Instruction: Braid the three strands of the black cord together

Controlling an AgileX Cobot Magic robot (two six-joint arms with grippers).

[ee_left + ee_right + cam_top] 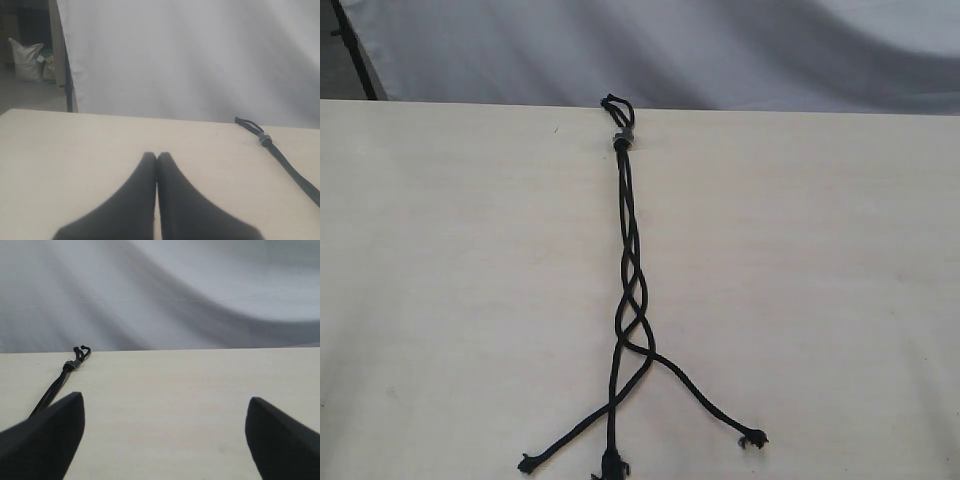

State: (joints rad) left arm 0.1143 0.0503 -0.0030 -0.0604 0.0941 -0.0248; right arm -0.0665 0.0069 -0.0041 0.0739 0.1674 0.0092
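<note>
Your left gripper (157, 156), two black tapered fingers, is pressed together with nothing between them. It hovers over the bare left part of the pale wooden tabletop (440, 300), and the work lies off to its side, well apart from it.

The thin matte-black woven cord (625, 200) has its long axis running straight from the middle of the far edge toward the middle of the near edge. Its short loop (617, 105) sits at the far edge, with the small grey band (621, 138) just below it.

About halfway down there are a few loose crossings (631, 290). Below them the three strands fan out near the near edge: left strand (565, 435), middle strand (613, 415) and right strand (705, 403). Their tips lie apart from one another.

Your right gripper (165, 399) is spread wide and holds nothing. In its own view the cord (55, 387) passes just beside one finger, so I judge this arm the nearer.

The braid looks barely half done. Your next crossing calls for reaching toward the near edge, where the free ends lie.
</note>
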